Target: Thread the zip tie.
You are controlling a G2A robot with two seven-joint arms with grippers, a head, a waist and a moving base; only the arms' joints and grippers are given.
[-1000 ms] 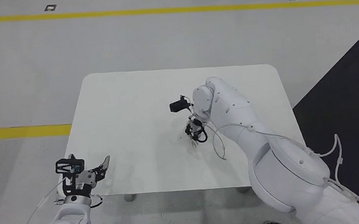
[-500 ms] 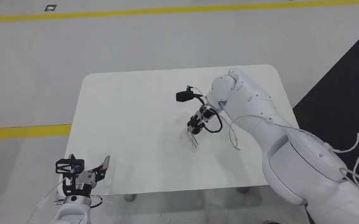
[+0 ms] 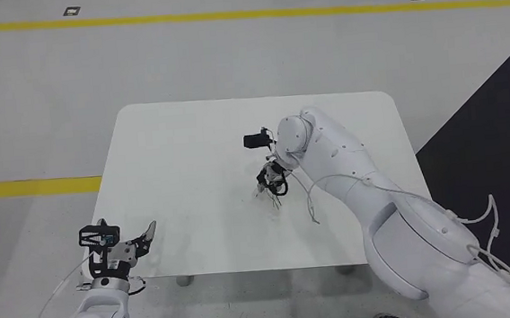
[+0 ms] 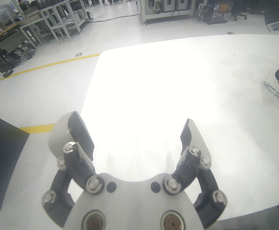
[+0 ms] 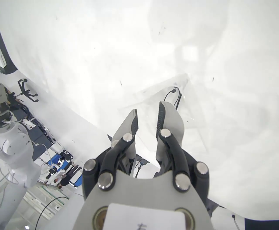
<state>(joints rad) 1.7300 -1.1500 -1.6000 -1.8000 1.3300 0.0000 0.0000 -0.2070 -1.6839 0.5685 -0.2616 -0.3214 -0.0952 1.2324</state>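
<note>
– Black against clear plastic: is that where the zip tie is to be found?

– It is. A thin black loop is seen with a clear plastic bag near the middle of the white surface. Whether it lies inside the bag or beneath it cannot be told.

– Why is the right hand held so close above it?

– It is pointed down at the bag with its fingers a narrow gap apart and nothing clamped between them. The loop is seen just past one fingertip, and no contact with it can be made out. So narrow a gap is judged to suit a thin strap, since little closing would be needed once the tie is between the pads.

– And the left hand?

– It is held at the near left corner of the surface, well apart from the bag, with its fingers spread wide and empty. It is probably placed there so that the middle is left free. It is probably held open because a second grip will be wanted: the tail has to be fed through the head, which is hardly done by one hand.

– How far along is the task judged to be?

– At the start. Nothing is gripped and nothing is threaded. The bag is likely to slide or crumple when pressed, so the tie may have to be pinned first.
</note>
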